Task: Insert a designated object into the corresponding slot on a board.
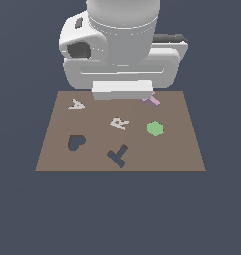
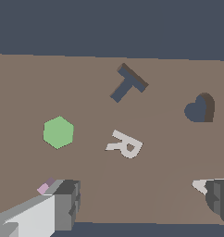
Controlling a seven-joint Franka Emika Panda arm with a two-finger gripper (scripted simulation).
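In the exterior view the pink piece [image 1: 153,98] lies at the board's [image 1: 58,144] far edge, mostly hidden under the arm, well apart from the T slot [image 1: 118,156]. In the wrist view the tool [image 2: 141,203] stands wide open, holding nothing, the piece [image 2: 46,186] beside one finger [image 2: 67,203]. It looks light, stiff and thin; grip across a straight arm.

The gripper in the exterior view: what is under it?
Under the gripper, a pale pink-lilac piece pokes out on the brown board. Only one end shows; the arm hides the rest, so its full shape is unclear.
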